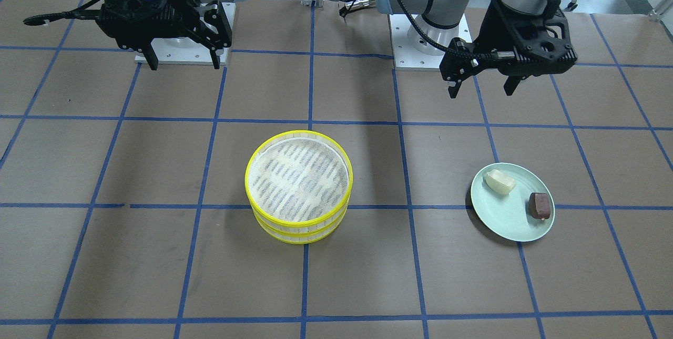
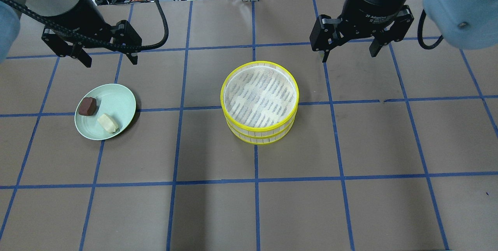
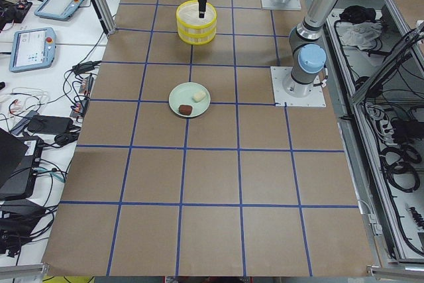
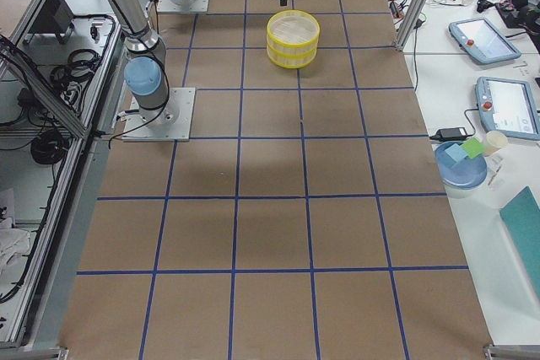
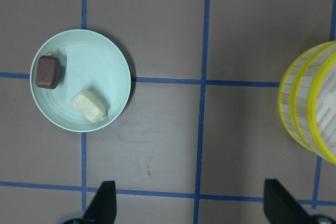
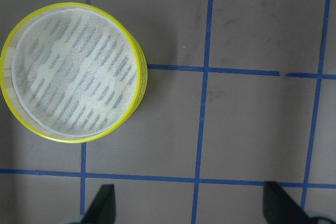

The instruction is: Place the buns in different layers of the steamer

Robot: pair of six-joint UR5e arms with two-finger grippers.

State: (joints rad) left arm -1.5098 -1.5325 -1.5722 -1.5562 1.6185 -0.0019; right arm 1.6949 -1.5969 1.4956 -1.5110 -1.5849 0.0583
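Ok so nothing's been picked up yet, this looks like the very start. Both arms hang above the table (image 2: 350, 146). The left gripper (image 2: 111, 62) has its jaws spread wide and empty, and the right gripper (image 2: 349, 56) is the same: wide apart, holding nothing.

The 2 buns are both on the pale green plate (image 2: 116, 101), which lies down below the left jaws and a little ahead of them, well clear of the fingertips (image 2: 86, 63). The cream bun (image 2: 107, 123) and the brown bun (image 2: 87, 106) lie near each other but not touching, the brown one close to the plate's rim. From the left wrist camera the plate is ahead of the jaws and off toward 1 finger's side, not centred in the gap.

The steamer (image 2: 258, 134) sits between the 2 grippers and lower than both, its 2 tiers stacked and the top tier (image 2: 260, 95) bare. It's ahead of the right jaws, off to their inner side, and nearer to them than to the left ones.

My read: the step in hand is going for bun number 1. The next move calls for the left jaws to shift over a bun, line the gap up across its short side, drop and pinch gently. Since each bun needs its own layer, I figure the right jaws have to lift the top tier off at some point. The lower floor is hidden right now.
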